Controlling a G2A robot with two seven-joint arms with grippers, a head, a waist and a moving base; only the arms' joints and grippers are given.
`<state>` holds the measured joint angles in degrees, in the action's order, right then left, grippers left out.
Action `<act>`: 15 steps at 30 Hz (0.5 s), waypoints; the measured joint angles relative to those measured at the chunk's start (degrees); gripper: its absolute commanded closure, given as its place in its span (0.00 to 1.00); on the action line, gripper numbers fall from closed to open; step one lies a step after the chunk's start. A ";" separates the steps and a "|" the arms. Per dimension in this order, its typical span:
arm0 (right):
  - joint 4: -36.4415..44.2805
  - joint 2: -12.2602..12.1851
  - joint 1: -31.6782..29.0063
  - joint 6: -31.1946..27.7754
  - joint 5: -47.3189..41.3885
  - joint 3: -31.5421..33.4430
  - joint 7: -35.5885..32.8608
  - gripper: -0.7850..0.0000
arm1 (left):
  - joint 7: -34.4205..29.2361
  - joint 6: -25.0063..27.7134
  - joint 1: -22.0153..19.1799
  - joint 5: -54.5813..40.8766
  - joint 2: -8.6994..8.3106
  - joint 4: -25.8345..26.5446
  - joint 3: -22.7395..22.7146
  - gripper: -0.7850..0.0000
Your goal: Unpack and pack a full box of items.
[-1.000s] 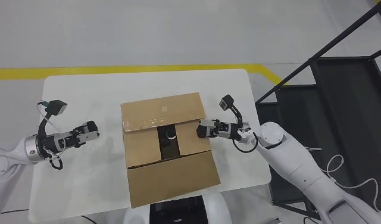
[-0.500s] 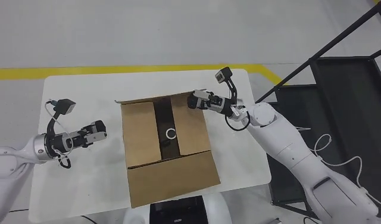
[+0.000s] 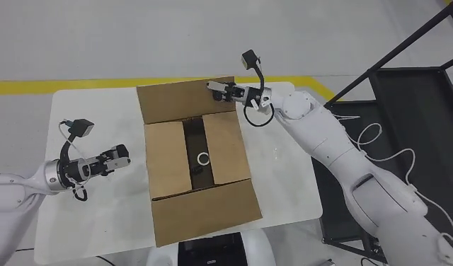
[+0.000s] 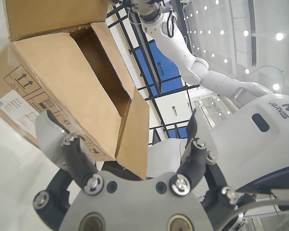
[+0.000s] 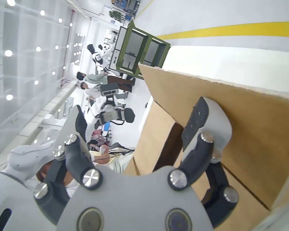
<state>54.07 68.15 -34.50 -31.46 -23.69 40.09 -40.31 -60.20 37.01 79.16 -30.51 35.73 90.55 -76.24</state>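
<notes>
A brown cardboard box (image 3: 204, 212) stands mid-table, its near flap folded outward. The far flap (image 3: 185, 100) stands raised and tipped back. My right gripper (image 3: 216, 89) is open at that flap's right end. In the right wrist view the back of one finger (image 5: 214, 121) rests against the flap (image 5: 255, 131), which lies outside the jaws. Two inner flaps (image 3: 168, 160) lie flat, and a dark gap between them shows a white ring-shaped item (image 3: 203, 158). My left gripper (image 3: 120, 156) is open, low over the table left of the box (image 4: 62, 78), holding nothing.
The white table (image 3: 85, 110) has bare surface left and right of the box. A black metal rack (image 3: 403, 124) stands just past the table's right edge. A yellow floor line (image 3: 106, 85) runs behind the table.
The far flap lay folded over the box; my right gripper swung it up and back toward the far side. My left gripper edged slightly toward the box.
</notes>
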 measured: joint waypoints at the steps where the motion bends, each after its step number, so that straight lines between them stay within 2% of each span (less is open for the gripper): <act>1: -1.20 0.43 0.62 0.11 0.62 -0.47 0.16 0.00 | -0.05 -0.09 0.20 0.04 0.01 0.06 -0.19 0.00; 9: -9.80 3.92 4.21 0.76 6.96 -4.48 0.76 0.00 | -0.32 -0.53 1.31 0.07 0.24 0.67 -1.48 0.00; 15: -14.31 5.88 5.32 2.09 7.14 -5.50 -0.78 0.00 | -1.04 -0.95 1.81 0.32 0.47 0.99 -1.95 0.00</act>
<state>39.76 74.03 -29.18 -29.37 -16.55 34.58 -41.10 -61.23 36.05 80.97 -30.19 36.20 91.54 -78.19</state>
